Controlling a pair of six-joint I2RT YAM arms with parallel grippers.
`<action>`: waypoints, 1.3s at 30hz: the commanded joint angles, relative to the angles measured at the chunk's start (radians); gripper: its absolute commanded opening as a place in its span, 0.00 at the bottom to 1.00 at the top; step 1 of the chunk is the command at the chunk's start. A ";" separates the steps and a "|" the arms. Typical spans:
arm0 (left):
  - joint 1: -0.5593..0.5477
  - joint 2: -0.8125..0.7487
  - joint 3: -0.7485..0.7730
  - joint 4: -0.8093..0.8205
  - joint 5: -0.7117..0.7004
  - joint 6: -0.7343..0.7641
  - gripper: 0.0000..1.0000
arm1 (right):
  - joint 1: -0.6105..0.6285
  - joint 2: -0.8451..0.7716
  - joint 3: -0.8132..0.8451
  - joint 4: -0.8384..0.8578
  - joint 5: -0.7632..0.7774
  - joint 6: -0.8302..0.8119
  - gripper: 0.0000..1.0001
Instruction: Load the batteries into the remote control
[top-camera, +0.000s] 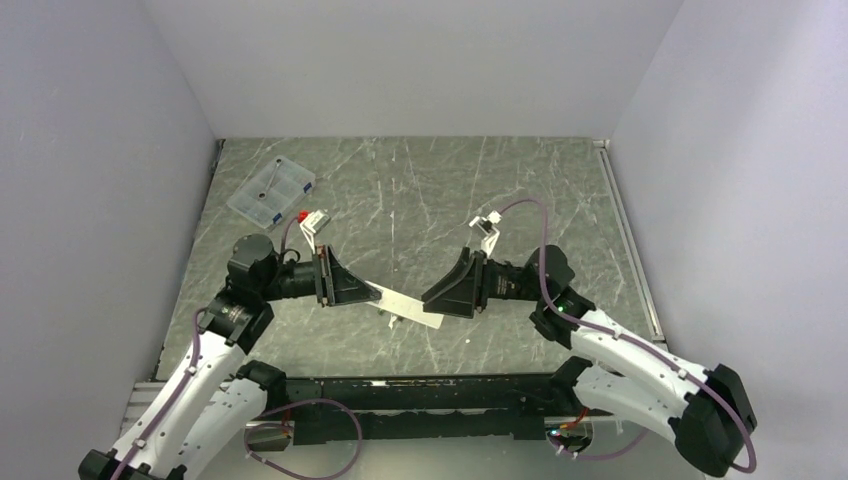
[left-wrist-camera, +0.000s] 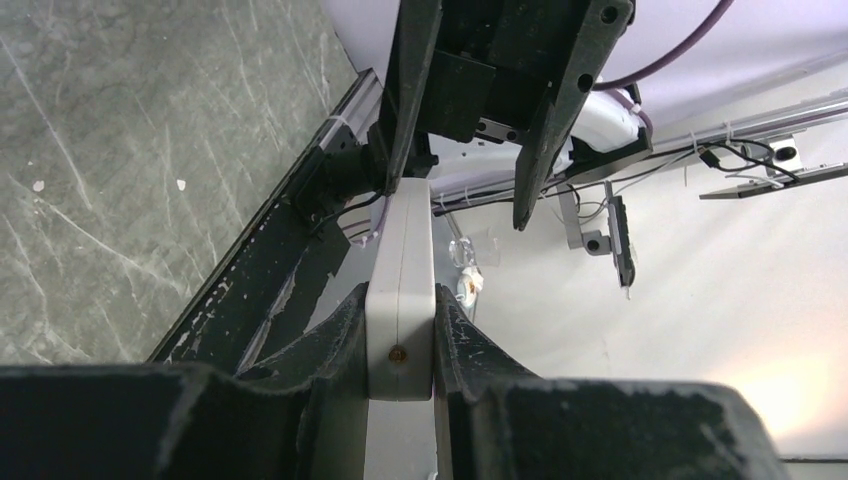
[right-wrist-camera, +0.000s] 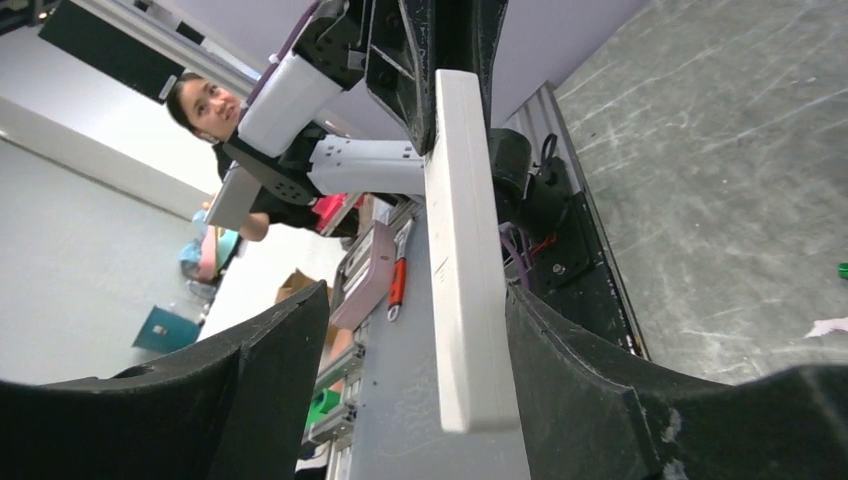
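Observation:
The remote control is a slim white handset held above the table between the two arms. My left gripper is shut on its left end. In the left wrist view the remote stands edge-on, pinched between both fingers of the left gripper. My right gripper is open around the other end. In the right wrist view the remote lies against the right-hand finger, with a wide gap to the other finger of the right gripper. I cannot make out the batteries. A tiny green object shows at the frame edge.
A clear plastic compartment box lies at the far left of the grey marbled table. A small white piece lies on the table. White walls close in both sides and the back. The black base rail runs along the near edge.

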 joint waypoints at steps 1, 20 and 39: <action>-0.001 -0.018 -0.027 0.117 -0.037 -0.038 0.00 | -0.025 -0.084 -0.020 -0.092 0.043 -0.060 0.68; -0.001 -0.122 -0.072 0.154 -0.194 -0.051 0.00 | -0.045 -0.312 0.018 -0.503 0.320 -0.208 0.72; -0.001 -0.136 -0.132 0.243 -0.237 -0.111 0.00 | -0.045 -0.196 -0.022 -0.239 0.268 -0.059 0.57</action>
